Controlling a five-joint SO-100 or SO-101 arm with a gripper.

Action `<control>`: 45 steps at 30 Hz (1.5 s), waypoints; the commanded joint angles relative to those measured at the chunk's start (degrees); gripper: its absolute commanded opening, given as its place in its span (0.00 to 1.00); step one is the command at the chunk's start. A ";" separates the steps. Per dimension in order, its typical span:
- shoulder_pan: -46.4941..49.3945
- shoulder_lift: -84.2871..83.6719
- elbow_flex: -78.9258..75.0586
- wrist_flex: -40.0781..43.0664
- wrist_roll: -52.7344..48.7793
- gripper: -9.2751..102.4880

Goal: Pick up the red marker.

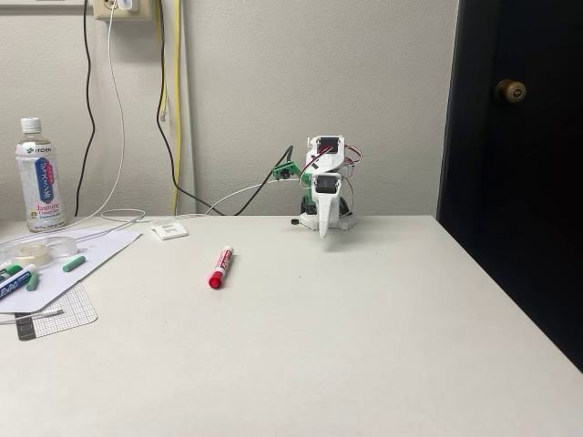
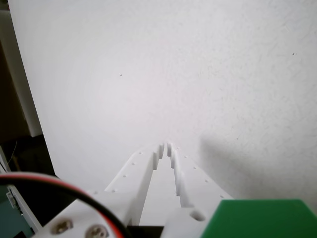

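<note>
Short thick red marker (image 1: 219,268) with red cap and white barrel, lying flat on the pale matte tabletop (image 1: 346,346) in the fixed view, cap end nearer the camera, left of centre and well apart from the arm. Farther left: white paper sheet (image 1: 82,264) carrying a blue-labelled marker (image 1: 13,284) and small green-capped markers (image 1: 73,263). Clear plastic tea bottle (image 1: 40,177) upright by the wall. White two-finger gripper (image 2: 165,147) closed, fingertips nearly touching, holding nothing, poised over bare table in the wrist view. Folded white arm (image 1: 326,187) at the table's far edge.
</note>
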 commanded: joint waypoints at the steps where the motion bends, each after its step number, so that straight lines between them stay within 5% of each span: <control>1: 0.26 0.26 -1.76 0.26 0.09 0.08; 29: 3.43 -1.23 -11.78 -2.90 -1.58 0.08; 37: 5.36 -17.31 -29.00 0.79 -1.76 0.08; 45: 8.17 -37.35 -56.51 12.92 -1.05 0.08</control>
